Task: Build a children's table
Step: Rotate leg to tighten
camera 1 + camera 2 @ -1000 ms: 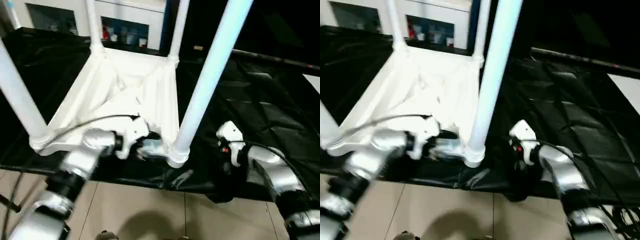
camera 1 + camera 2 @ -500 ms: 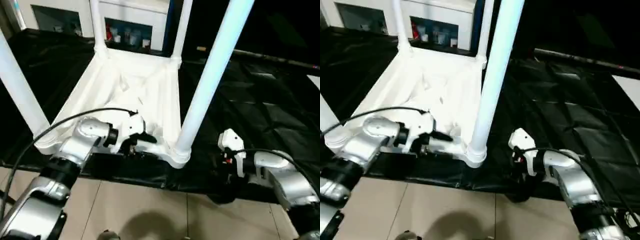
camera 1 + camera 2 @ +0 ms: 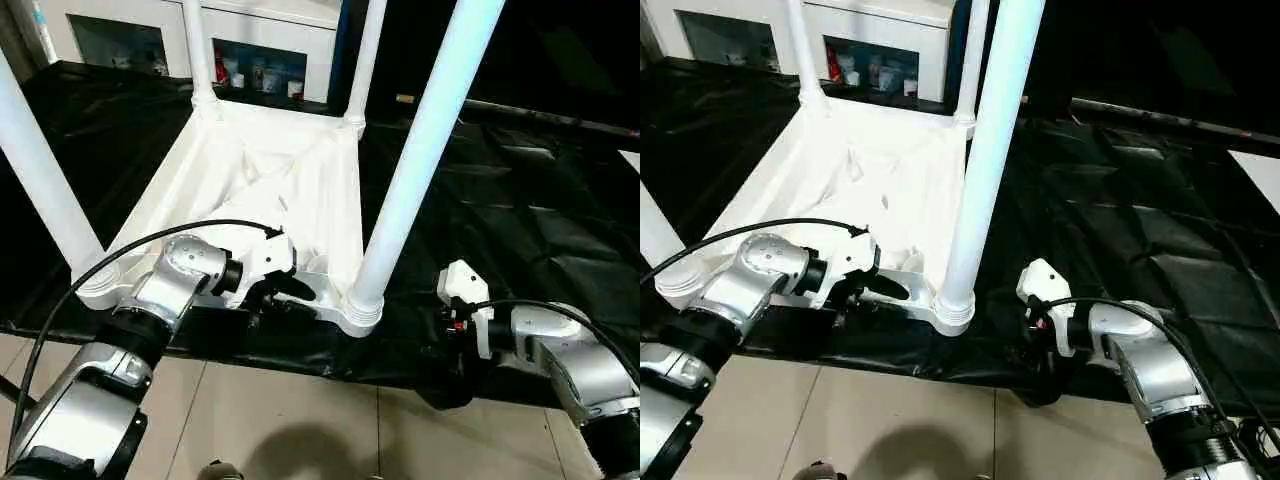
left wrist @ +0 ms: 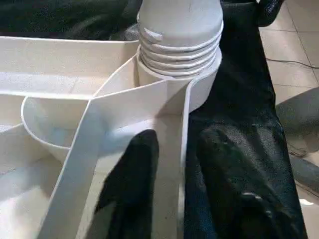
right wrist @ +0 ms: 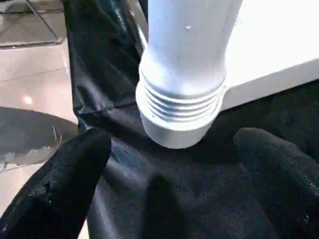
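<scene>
On the black work table (image 3: pixel 520 200), the upside-down white tabletop (image 3: pixel 260 190) has its near rim pinched by the left gripper (image 4: pixel 172 149), while the spread right gripper (image 5: pixel 169 164) faces the near leg (image 3: pixel 415 160) standing straight up.

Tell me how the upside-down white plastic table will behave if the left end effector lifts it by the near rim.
The upside-down white plastic table is probably light: thin ribbed walls, hollow-looking legs. It likely stays stiff, since ribs brace the rim the left end effector straddles. Four tall white tube legs standing upward may make it top-heavy and tippy.
</scene>
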